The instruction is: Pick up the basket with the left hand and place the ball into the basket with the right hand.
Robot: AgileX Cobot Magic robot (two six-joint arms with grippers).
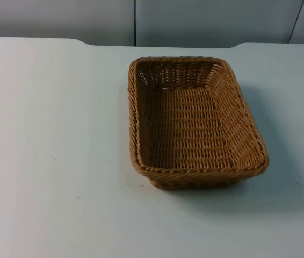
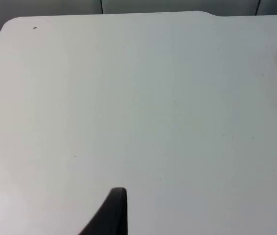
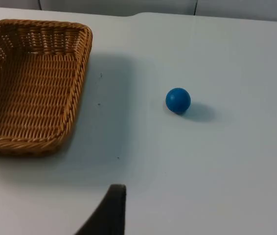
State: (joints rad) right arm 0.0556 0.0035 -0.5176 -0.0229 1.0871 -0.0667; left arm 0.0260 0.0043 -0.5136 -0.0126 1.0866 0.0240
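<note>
Left gripper (image 2: 114, 213) over bare white table (image 2: 138, 107), wicker basket (image 1: 195, 121) off toward its right, long axis running toward the partition wall; finger state impossible to tell. Right gripper (image 3: 110, 210) facing blue ball (image 3: 178, 100) right of basket, about level with its middle; finger state likewise unclear.
</note>
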